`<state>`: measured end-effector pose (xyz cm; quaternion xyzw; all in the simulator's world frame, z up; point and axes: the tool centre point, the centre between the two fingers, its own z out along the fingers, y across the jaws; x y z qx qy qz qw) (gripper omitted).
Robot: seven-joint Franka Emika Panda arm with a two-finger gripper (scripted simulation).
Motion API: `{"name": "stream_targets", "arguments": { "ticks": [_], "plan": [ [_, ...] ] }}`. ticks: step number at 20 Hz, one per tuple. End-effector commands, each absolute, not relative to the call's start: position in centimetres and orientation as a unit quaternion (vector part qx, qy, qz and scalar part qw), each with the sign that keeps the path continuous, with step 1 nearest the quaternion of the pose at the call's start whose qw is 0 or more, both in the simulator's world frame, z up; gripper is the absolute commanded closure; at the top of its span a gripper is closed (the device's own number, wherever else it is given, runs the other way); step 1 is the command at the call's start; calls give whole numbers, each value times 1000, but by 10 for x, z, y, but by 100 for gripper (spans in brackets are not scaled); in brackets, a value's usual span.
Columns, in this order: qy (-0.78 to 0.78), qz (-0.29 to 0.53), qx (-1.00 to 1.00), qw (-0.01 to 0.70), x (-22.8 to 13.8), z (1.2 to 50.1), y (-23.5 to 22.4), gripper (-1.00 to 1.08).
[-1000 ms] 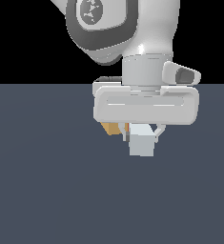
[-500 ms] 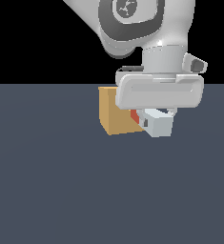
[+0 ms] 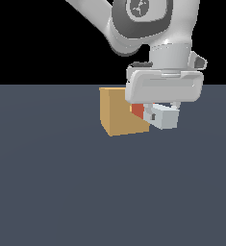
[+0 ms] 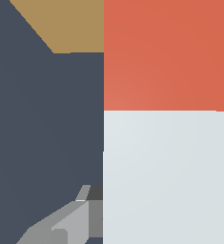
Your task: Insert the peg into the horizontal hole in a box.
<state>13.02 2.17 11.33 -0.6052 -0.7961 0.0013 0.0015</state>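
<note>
The tan-orange box (image 3: 118, 113) sits on the dark floor. My gripper (image 3: 158, 114) hangs just to the exterior view's right of the box and is shut on the peg (image 3: 164, 117). The peg lies level. Its red end (image 3: 138, 111) points at the box and is at or touching the box's right side. In the wrist view the peg (image 4: 166, 176) fills much of the frame, with its red end (image 4: 166, 55) beside a corner of the box (image 4: 66, 24). One grey finger (image 4: 61, 224) shows next to it. The hole is not visible in either view.
The dark grey-blue floor (image 3: 61, 192) spreads around the box. The arm's white wrist and hand (image 3: 163, 86) hang over the box's right edge and hide part of it.
The arm has moved toward the exterior view's right with the peg. The box, earlier mostly hidden behind the hand, now shows. The peg's red end now points at the box.
</note>
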Motion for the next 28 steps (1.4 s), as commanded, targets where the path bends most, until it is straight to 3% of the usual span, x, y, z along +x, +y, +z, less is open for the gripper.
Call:
{"name": "stream_targets", "arguments": {
  "ticks": [1, 19, 28],
  "plan": [
    [-800, 0, -599, 0, 133, 117, 25, 108],
    [-803, 1, -597, 0, 133, 118, 30, 108],
    [-803, 0, -596, -1, 116, 119, 84, 108]
  ]
}}
